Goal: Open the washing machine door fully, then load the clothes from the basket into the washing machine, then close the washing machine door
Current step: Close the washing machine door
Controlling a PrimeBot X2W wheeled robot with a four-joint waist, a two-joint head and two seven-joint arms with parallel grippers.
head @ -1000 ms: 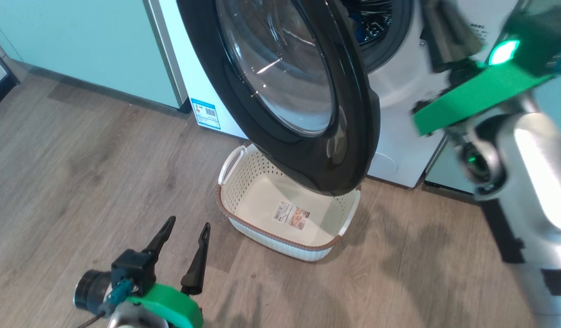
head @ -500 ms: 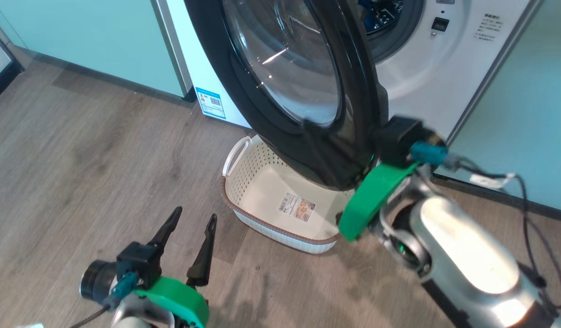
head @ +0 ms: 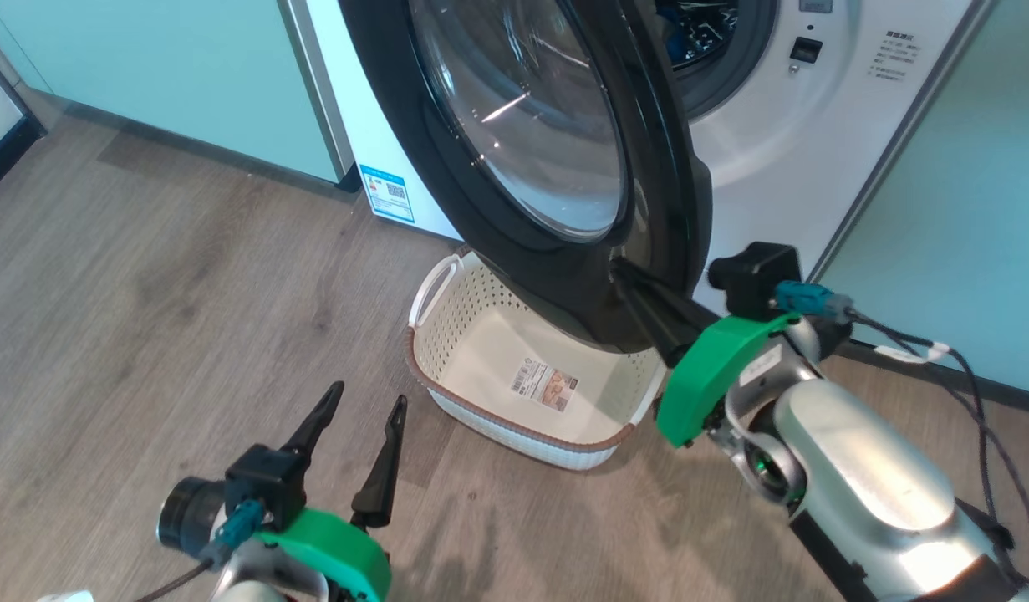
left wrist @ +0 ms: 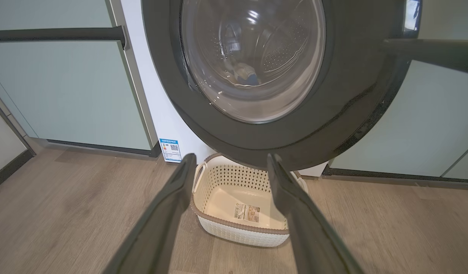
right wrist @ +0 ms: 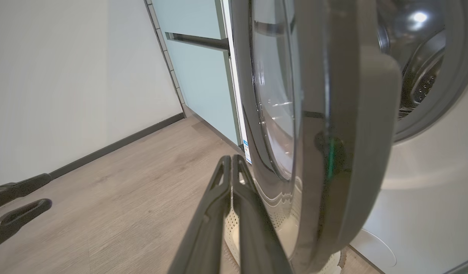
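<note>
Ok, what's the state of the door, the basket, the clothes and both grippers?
Large round black-rimmed glass washing machine door: open, standing out from the machine.
Small cream-white perforated plastic basket: upright on the floor, empty.
Soft pale and blue clothes: inside the drum.
Left gripper: open, holding nothing.
Right gripper: shut, tips at the door's lower rim.

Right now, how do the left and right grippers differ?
The left gripper has its fingers spread apart; the right gripper has its fingers pressed together. The left gripper hovers over the floor, short of the basket; the right gripper's tips lie at the lower black rim of the door, and I cannot tell whether they touch it. Both hold nothing, and both have long dark fingers on green mounts.
</note>
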